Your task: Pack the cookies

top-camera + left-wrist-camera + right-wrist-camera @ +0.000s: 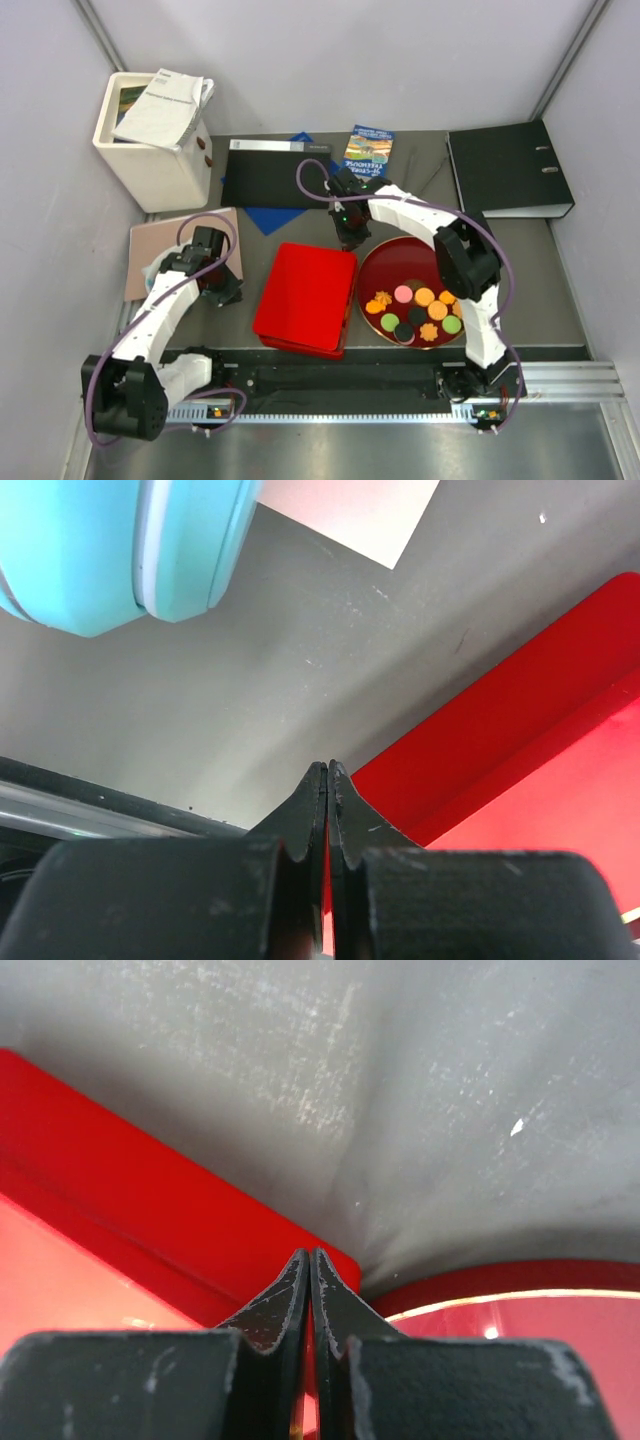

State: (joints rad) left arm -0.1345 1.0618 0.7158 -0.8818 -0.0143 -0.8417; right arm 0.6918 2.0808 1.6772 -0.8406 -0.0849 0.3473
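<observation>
The cookies (420, 310), small round discs in pink, orange, green and black plus orange flower shapes, lie on the near half of a round red plate (392, 258). A closed red box (305, 298) sits just left of the plate. My left gripper (222, 290) is low over the table at the box's left side, shut and empty; its tips (328, 770) point at the edge of the red box (520, 710). My right gripper (350, 238) is shut and empty at the box's far right corner (130, 1190), beside the plate rim (520, 1295), fingertips (307, 1255) together.
A white bin (150, 150) with papers stands at the back left. A black folder (270, 172), a blue booklet (368, 145) and a black binder (508, 168) lie along the back. A pink board (170, 255) lies under the left arm. A light blue rounded object (120, 550) shows in the left wrist view.
</observation>
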